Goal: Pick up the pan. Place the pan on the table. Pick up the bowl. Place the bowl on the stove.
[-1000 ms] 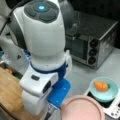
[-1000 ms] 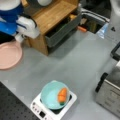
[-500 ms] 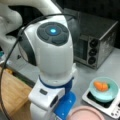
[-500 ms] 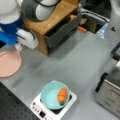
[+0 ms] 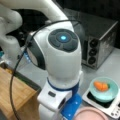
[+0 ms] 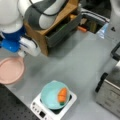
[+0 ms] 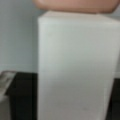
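**A:** Where are the fingers at? I can't tell if they're spread or pinching anything. The wrist view is just the pan's white handle (image 7: 77, 67) filling the shot, with the pinkish rim at the top.

**B:** Same. In a front view the gripper (image 6: 23, 47) sits right at the edge of the pan (image 6: 10, 70), which is still up above the grey worktop (image 6: 75, 62) at the left. So I'd say it's the pan-on-table step, not finished yet.

**A:** And the bowl?

**B:** The teal bowl (image 6: 53, 95) is already sitting on the stove (image 6: 40, 112) with something orange in it, well apart from the pan. So I'd guess only lowering the pan and letting go are left.

**A:** Any labels?

**B:** Nothing readable, not even on the toaster oven (image 5: 100, 45).
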Tool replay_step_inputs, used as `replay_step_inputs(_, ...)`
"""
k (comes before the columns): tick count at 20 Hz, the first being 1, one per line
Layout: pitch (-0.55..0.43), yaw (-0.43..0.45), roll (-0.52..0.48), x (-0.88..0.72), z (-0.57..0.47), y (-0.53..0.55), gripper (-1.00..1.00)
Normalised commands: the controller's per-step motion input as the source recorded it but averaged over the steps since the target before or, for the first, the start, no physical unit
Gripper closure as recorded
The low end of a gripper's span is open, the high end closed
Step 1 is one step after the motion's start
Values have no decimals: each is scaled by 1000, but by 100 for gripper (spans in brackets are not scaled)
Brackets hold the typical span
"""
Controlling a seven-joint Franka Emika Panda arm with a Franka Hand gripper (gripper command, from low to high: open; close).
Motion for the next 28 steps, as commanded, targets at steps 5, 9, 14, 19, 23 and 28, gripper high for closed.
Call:
replay_step_inputs(5, -79, -86, -49, 81, -219, 135, 100)
replay_step_inputs(9, -120, -72, -4, -1, -186, 77, 100)
replay_step_inputs(14, -151, -72, 22, -65, -155, 80, 100)
replay_step_inputs(19, -183, -73, 38, -152, -168, 107, 100)
replay_step_inputs(23, -227, -89, 59, -224, -214, 102, 100)
replay_step_inputs(28, -266, -118, 59, -284, -216, 111, 100)
